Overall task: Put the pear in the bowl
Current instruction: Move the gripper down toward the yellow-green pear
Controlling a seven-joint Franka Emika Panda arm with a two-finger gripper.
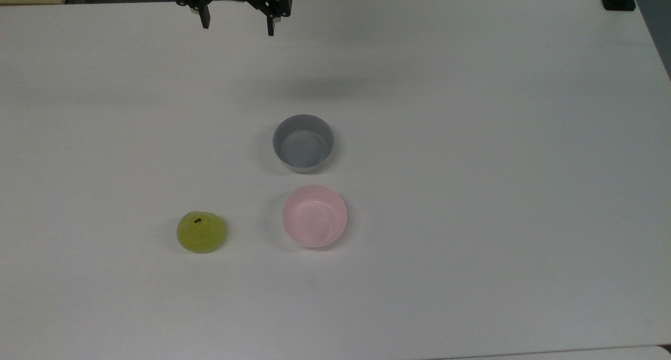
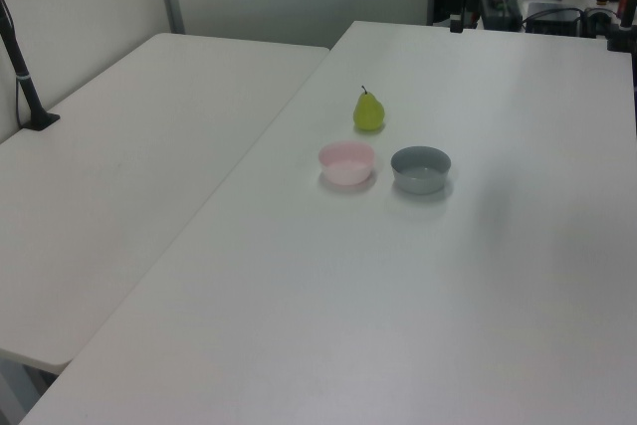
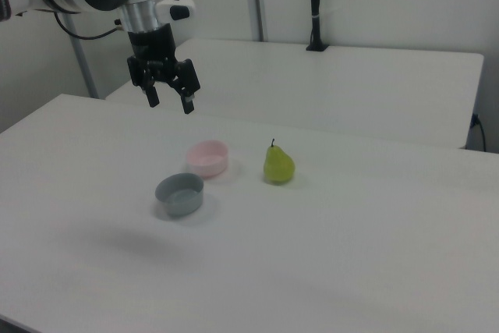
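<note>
Top view: claw (image 1: pixel 238 27) spread open, high above table (image 1: pixel 472 140); grey bowl (image 1: pixel 303 143) between claw and pink bowl (image 1: pixel 314 216); pear (image 1: pixel 201 232) apart.

- One pear (image 1: pixel 201 232), upright on the worktop (image 1: pixel 472 192).
- Two bowls: one pink bowl (image 1: pixel 314 216), one grey bowl (image 1: pixel 303 143).
- One end effector (image 1: pixel 237 25), with two fingers.
- Two white worktops, side by side in the left view.
</note>
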